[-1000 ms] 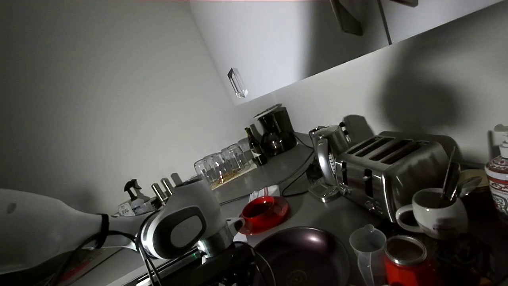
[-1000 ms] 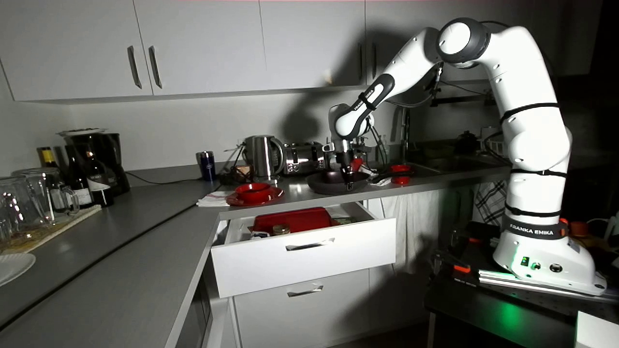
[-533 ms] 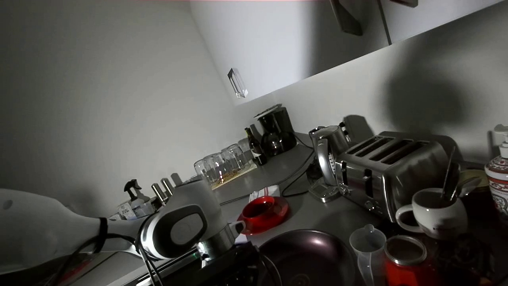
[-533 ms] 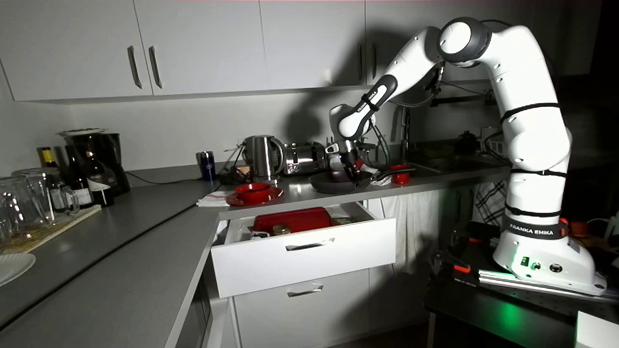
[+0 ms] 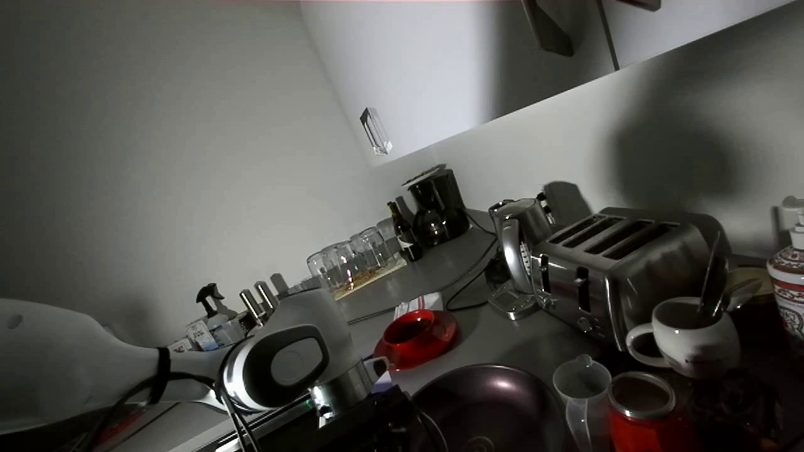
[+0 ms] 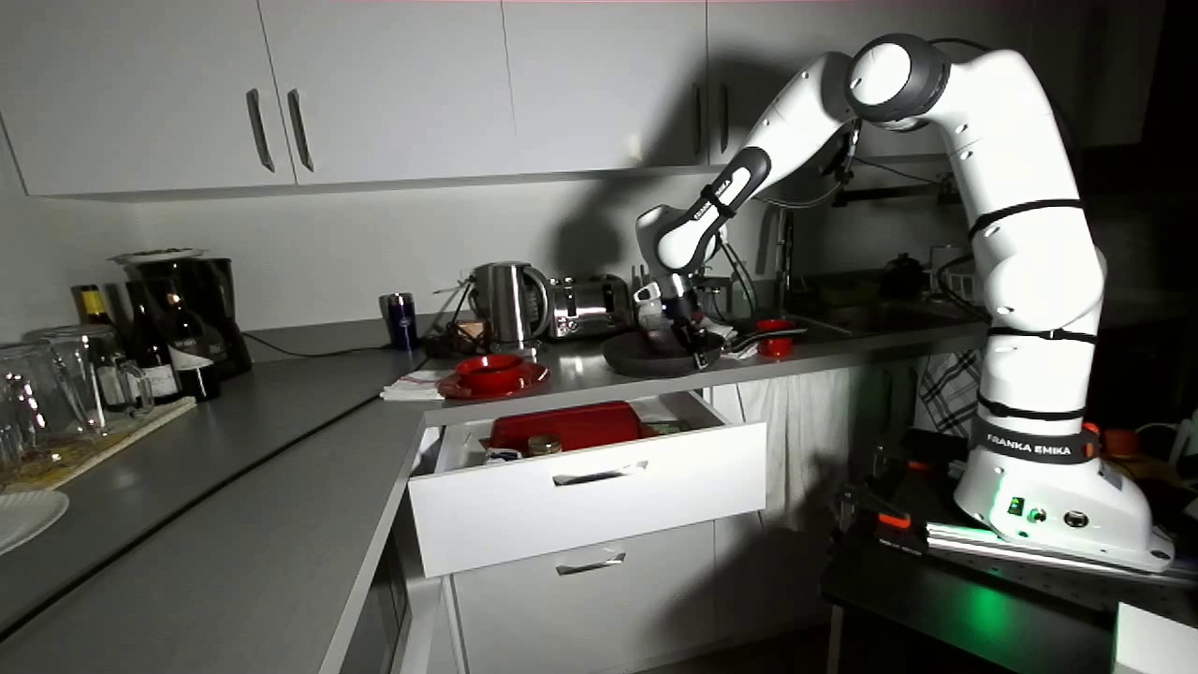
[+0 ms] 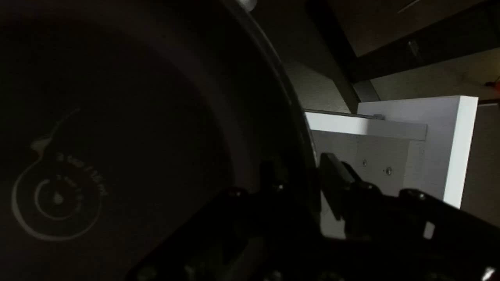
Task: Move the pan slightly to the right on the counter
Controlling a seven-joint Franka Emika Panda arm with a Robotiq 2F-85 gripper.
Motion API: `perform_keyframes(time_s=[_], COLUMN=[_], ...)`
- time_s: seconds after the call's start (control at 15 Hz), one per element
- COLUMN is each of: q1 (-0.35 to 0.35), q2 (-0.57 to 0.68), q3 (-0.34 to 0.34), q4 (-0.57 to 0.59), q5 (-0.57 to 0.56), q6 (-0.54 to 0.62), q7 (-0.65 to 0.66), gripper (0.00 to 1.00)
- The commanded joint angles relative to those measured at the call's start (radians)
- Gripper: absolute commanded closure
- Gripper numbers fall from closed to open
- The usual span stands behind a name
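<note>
Shifting rightward together: pan and pincer

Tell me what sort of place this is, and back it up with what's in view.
Almost certainly a kitchen, though the pictures don't settle whether it is in a home or an office. A toaster, a kettle and a frying pan show it.
</note>
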Motion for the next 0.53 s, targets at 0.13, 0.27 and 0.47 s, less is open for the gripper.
perform_keyframes(time_s=[0.13,0.27,0.47], q1=[0.015,0.015,0.016], q2=[-0.008,-0.007,-0.009], q3=[-0.018,-0.019,-0.016], q4=[0.005,0.006,0.007], q5=[-0.017,-0.017,-0.007], q6=[-0.078,-0.089,-0.091], q7=[-0.032,-0.035,-0.03], gripper=[0.26,0.11,0.0])
